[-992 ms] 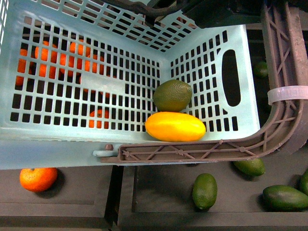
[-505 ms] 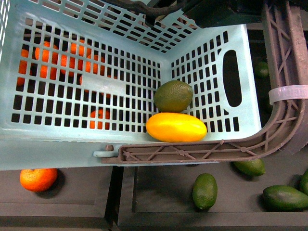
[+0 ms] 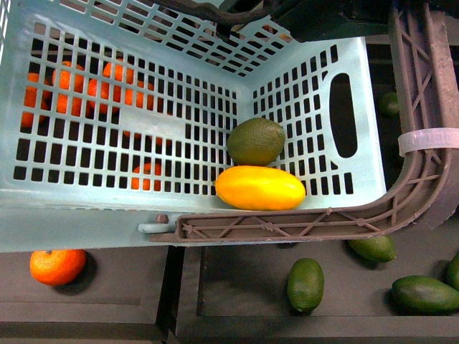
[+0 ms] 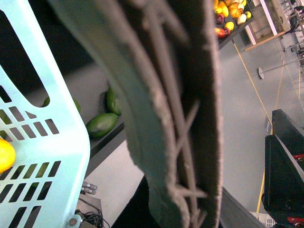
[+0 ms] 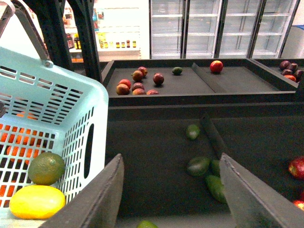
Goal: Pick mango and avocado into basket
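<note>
Teal slotted plastic basket [image 3: 86,208] holds the smooth yellow-orange mango [image 3: 260,188] touching the dull olive-green avocado [image 3: 256,141] in one corner. Right tool [image 5: 172,199] hangs spread and empty; the left tool holds the basket.

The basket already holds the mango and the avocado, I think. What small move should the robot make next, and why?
Probably none that picks more fruit: the mango and the avocado both lie inside the basket, touching each other in its corner. The right gripper is open and empty above the dark shelf. I would only draw that arm back a little and finish.
</note>
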